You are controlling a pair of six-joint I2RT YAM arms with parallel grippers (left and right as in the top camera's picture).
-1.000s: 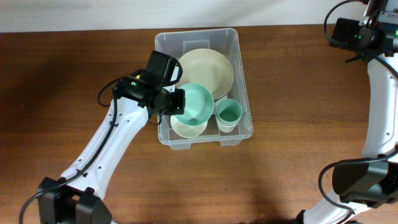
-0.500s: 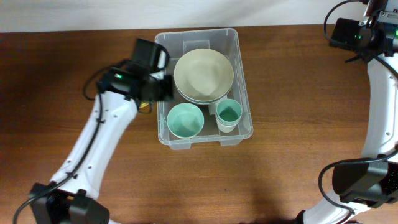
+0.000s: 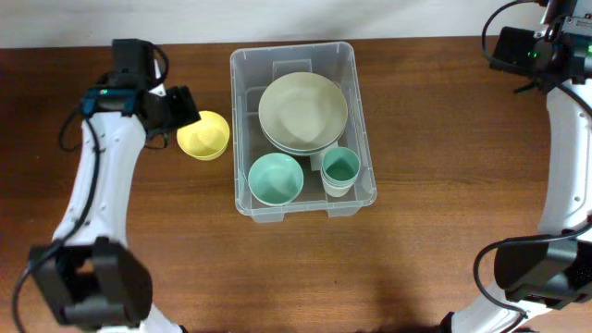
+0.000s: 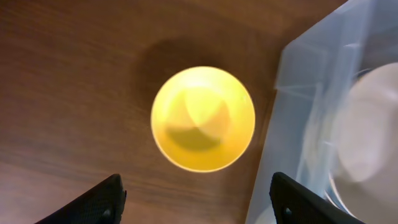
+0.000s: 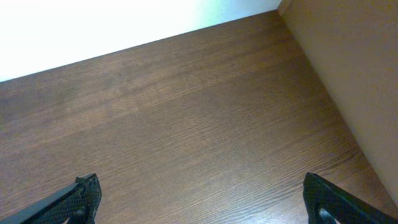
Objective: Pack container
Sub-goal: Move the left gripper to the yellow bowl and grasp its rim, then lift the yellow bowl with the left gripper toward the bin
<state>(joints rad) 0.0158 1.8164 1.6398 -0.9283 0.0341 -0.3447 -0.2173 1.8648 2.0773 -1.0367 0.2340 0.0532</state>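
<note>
Left jaws part open and empty, pulled off the container, now over a yellow bowl; teal bowl left inside. Right jaws wide open, empty. Container clear, rounded corners.

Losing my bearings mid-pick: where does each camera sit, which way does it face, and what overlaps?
Overhead: fixed above the table, looking straight down on the container, yellow bowl, left arm and right arm.
Left wrist: on the left arm, looking down past the open left gripper at the yellow bowl.
Right wrist: on the right arm, looking past the open right gripper at wood tabletop.
Shared: overhead and left wrist both show the yellow bowl beside the container.
</note>
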